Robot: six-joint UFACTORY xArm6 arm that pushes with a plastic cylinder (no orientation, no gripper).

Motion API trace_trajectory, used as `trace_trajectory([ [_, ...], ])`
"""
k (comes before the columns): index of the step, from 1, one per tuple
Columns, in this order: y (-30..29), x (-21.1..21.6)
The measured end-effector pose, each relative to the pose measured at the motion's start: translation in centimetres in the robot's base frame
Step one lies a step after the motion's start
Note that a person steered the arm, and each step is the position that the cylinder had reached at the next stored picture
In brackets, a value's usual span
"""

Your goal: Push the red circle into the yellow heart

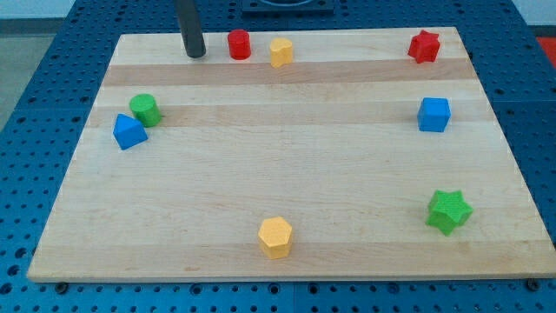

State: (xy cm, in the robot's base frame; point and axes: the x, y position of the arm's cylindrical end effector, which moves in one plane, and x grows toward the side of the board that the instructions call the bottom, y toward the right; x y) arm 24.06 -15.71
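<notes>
The red circle stands near the board's top edge, left of centre. The yellow heart lies just to its right, with a small gap between them. My tip rests on the board to the left of the red circle, a short gap away, roughly in line with the circle and the heart.
A red star sits at the top right. A blue cube is on the right. A green star is at the lower right. A yellow hexagon is at the bottom centre. A green circle touches a blue triangle on the left.
</notes>
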Motion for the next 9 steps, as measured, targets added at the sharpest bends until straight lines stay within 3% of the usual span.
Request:
trace_trajectory([
  [1,2.4,-1.9],
  [4,3.5,-1.9],
  [7,9.2,-0.3],
  [8,8.5,-0.3],
  [9,2.9,0.3],
])
